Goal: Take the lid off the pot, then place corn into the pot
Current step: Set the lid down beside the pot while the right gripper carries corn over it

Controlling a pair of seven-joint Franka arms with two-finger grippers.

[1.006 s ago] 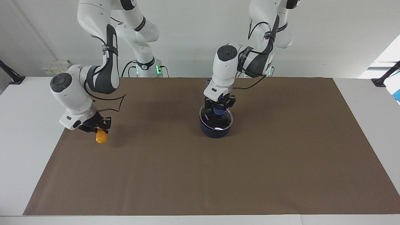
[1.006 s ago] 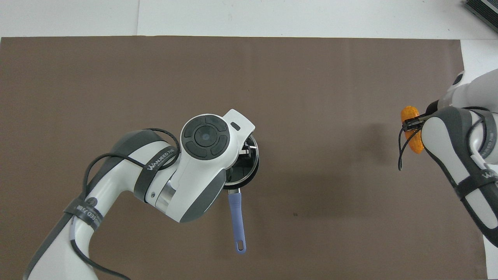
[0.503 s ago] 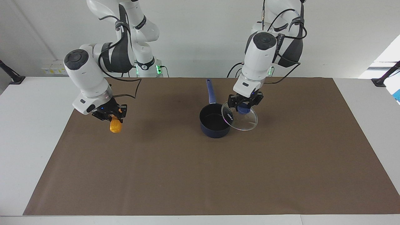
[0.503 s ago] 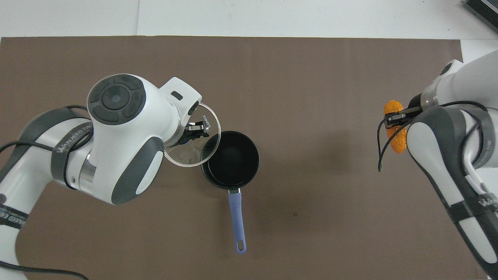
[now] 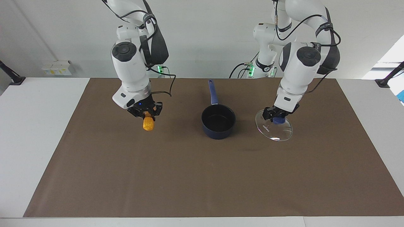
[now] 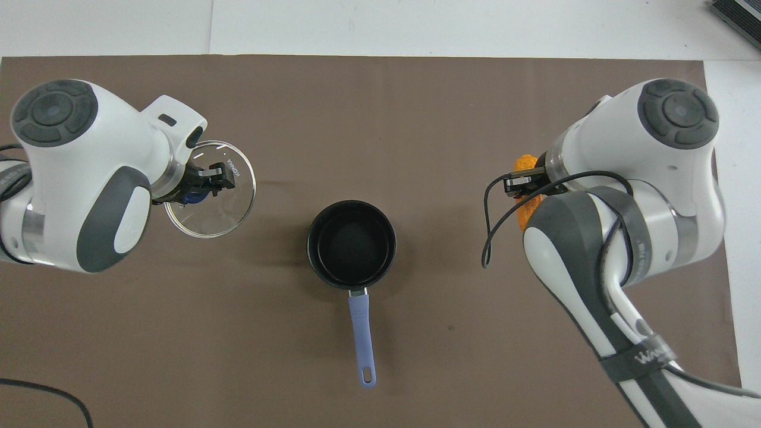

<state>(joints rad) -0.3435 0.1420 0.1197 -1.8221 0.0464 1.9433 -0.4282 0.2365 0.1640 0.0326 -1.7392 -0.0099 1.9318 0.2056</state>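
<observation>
Pot [image 5: 218,121] sits uncovered on the brown mat [image 5: 202,176], about midway between the two arms, its black inside showing and its long blue handle pointing back toward the robots. Toward the left arm's end of the table, the left gripper [image 5: 277,117] is clamped on the blue knob of the lid [image 5: 274,130], jaws closed tight around it. The glass disc hangs tilted below the gripper, clear of the pot and beside it; whether its low edge touches the mat I cannot tell. From above, the lid [image 6: 209,190] shows well apart from the pot [image 6: 351,244], with the left gripper [image 6: 205,181] over its centre. Toward the right arm's end, the right gripper [image 5: 145,113] holds the corn [image 5: 148,124] around its middle, jaws closed on it, the cob hanging nearly level in the air over bare mat, well apart from the pot. In the overhead view the corn [image 6: 525,163] peeks out in part from under the right gripper [image 6: 523,185] and wrist.
</observation>
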